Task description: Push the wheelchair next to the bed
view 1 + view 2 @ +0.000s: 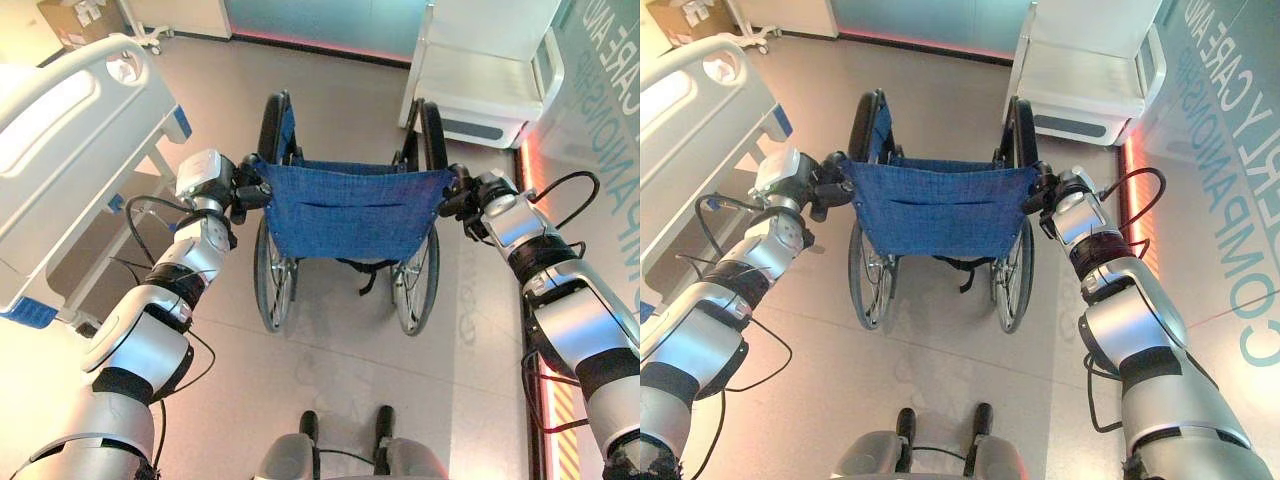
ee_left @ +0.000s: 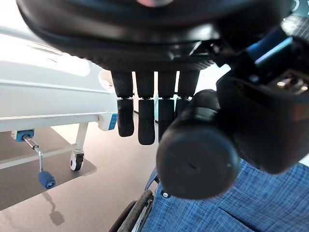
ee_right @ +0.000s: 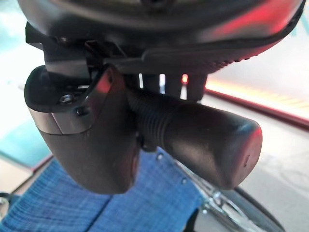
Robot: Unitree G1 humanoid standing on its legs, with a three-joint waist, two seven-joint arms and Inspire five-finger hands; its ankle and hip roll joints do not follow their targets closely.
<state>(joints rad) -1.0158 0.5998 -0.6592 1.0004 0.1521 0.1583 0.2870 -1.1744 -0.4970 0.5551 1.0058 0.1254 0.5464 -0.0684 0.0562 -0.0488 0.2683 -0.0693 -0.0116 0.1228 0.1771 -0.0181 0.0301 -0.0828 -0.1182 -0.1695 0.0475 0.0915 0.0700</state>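
Note:
A wheelchair with a blue cloth backrest (image 1: 345, 205) and black wheels stands on the floor straight ahead, its back towards me. My left hand (image 1: 245, 188) is at the left push handle (image 2: 198, 157), fingers (image 2: 146, 121) curled down on one side of it and the thumb on the other. My right hand (image 1: 462, 195) is wrapped round the ribbed right push handle (image 3: 207, 135). The white hospital bed (image 1: 70, 130) lies on the left, with its footboard near my left arm. A gap of floor separates the wheelchair from the bed.
A white bedside unit (image 1: 490, 70) stands beyond the wheelchair at the back right. The wall with large lettering (image 1: 600, 110) runs along the right. A cardboard box (image 1: 75, 20) sits at the back left. A crank with a blue knob (image 2: 47, 180) hangs under the bed.

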